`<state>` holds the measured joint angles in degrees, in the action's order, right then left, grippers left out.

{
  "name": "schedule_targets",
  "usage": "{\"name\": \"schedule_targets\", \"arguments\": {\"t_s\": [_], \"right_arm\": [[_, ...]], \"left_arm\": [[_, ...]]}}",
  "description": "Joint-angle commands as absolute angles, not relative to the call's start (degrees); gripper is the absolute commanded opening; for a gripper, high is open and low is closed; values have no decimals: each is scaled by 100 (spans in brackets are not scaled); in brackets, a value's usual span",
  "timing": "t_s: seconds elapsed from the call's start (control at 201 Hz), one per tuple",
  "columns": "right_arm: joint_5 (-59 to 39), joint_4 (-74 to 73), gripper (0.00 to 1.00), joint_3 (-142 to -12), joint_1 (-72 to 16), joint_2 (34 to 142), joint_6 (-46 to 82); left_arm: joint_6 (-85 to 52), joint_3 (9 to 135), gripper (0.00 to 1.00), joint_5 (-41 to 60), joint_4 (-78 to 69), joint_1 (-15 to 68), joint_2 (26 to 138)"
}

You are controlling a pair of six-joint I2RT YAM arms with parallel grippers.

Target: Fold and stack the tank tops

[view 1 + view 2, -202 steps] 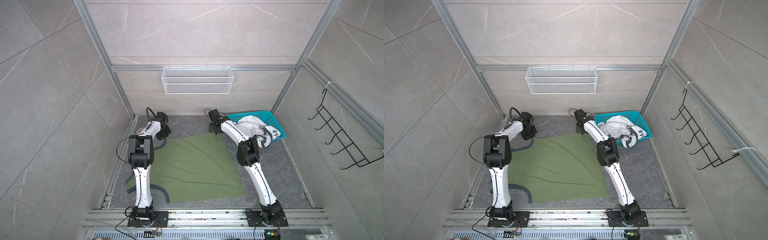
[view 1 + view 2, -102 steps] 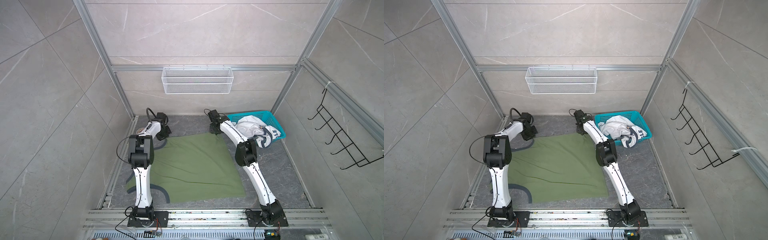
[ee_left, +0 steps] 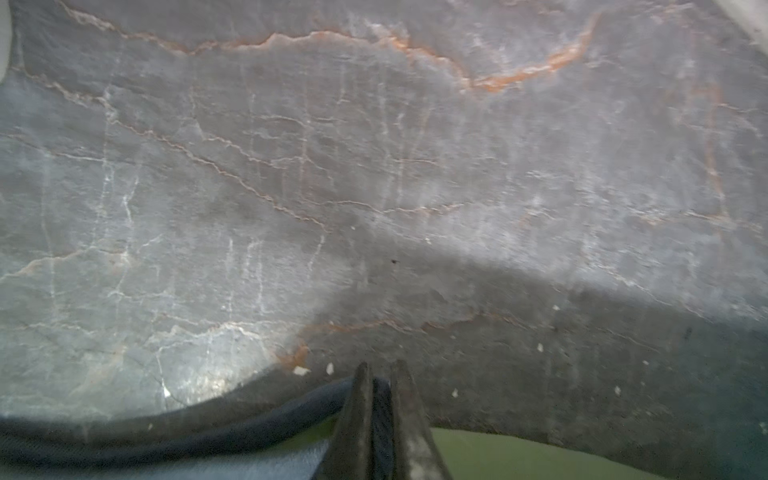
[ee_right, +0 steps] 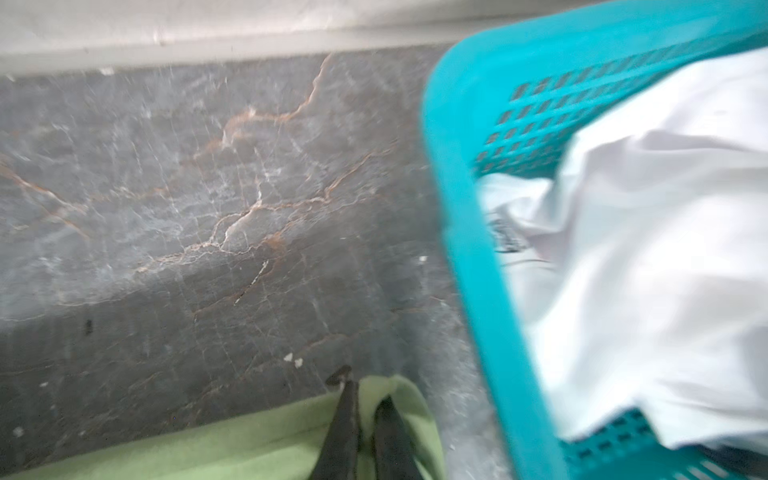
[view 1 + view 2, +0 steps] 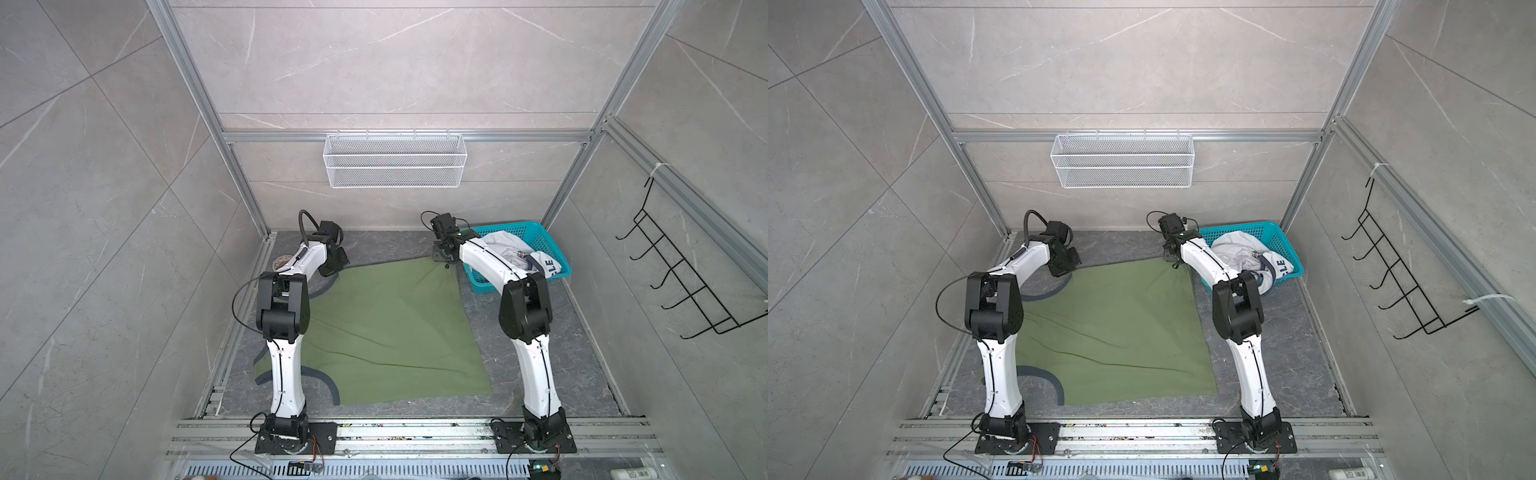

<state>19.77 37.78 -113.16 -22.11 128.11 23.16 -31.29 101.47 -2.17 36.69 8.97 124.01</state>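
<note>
1. Nearest the arm bases, the green top [image 5: 390, 328] lies spread flat on the table [image 5: 540, 353]. Its near edge is loose, and a curved band of grey trim [image 5: 328, 384] shows at the near left beside the left arm.
2. Across the middle, the cloth shows long shallow creases in both top views. It looks thin, light and limp, so it should drape and drag rather than hold a shape, and it will likely slide easily on the smooth stone-look surface.
3. At the far left corner, the left gripper [image 3: 380, 370] has its fingers pressed together on the grey trim. That band is probably the firmest place to hold, since a doubled edge is less likely to slip than a single layer.
4. At the far right corner, the right gripper [image 4: 365, 386] is pinched onto the green cloth, which bunches up between and around its fingers. Only a small bite of fabric seems to be held.
5. With both far corners held, an even lift seems wise — limp cloth sags in the middle and can fold on itself.
6. Farthest right, the white top [image 5: 507, 253] sits crumpled in the basket [image 5: 540, 232], partly spilling over the rim — soft, tangled and untouched. Picking it up by one strap or the hem should let it hang open.
</note>
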Motion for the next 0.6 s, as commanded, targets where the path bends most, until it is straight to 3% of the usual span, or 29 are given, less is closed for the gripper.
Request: {"name": "schedule_targets", "arguments": {"t_s": [0.0,0.597], "right_arm": [[1798,3133,10,-10707,-2111,12410,2415],[1053,1942,10,-8138,-2063,10795,2950]], "left_arm": [[-3168,9925,0,-588,3726,954,11861],[-3574,7931,0,-1040,3293,1540,10342]]}}
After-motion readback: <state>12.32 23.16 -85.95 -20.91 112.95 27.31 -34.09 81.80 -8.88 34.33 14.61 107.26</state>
